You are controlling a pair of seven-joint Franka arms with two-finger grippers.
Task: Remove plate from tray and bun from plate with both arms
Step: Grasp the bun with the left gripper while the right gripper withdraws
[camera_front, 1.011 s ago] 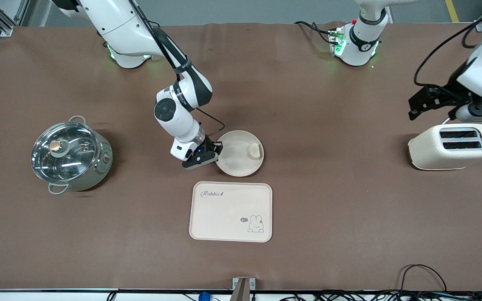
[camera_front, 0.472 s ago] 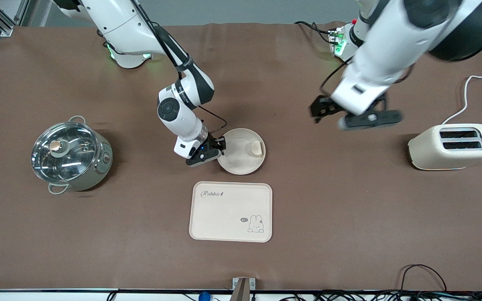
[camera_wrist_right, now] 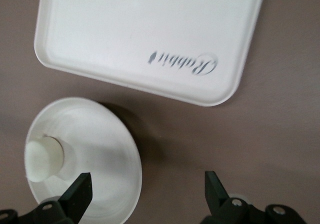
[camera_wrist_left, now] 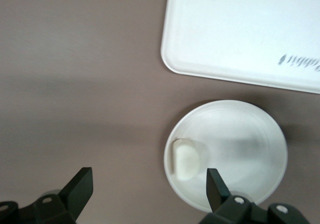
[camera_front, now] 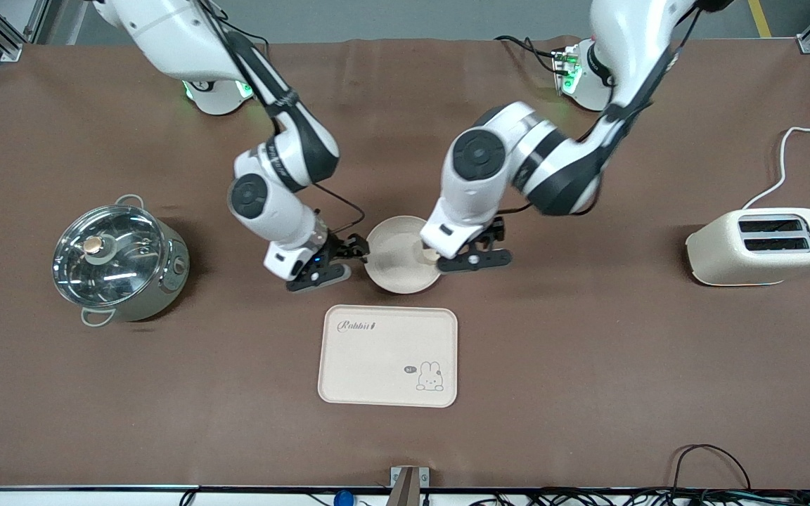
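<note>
The bun (camera_wrist_left: 186,157) looks soft and light; pinch its sides gently. Left gripper (camera_front: 458,254) over it and right gripper (camera_front: 349,254) beside the plate (camera_front: 394,270) both gape empty.

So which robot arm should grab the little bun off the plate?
Probably the left. The left gripper hangs open right over the bun on the plate, while the right gripper sits open beside the plate's rim.

A: What sits on the brown table (camera_front: 588,351)?
B: Lidded steel pot (camera_front: 118,262), white toaster (camera_front: 762,246), Rabbit tray (camera_front: 388,355).
A: And the round plate (camera_front: 394,270)?
B: On the table too, just beside the tray.
</note>
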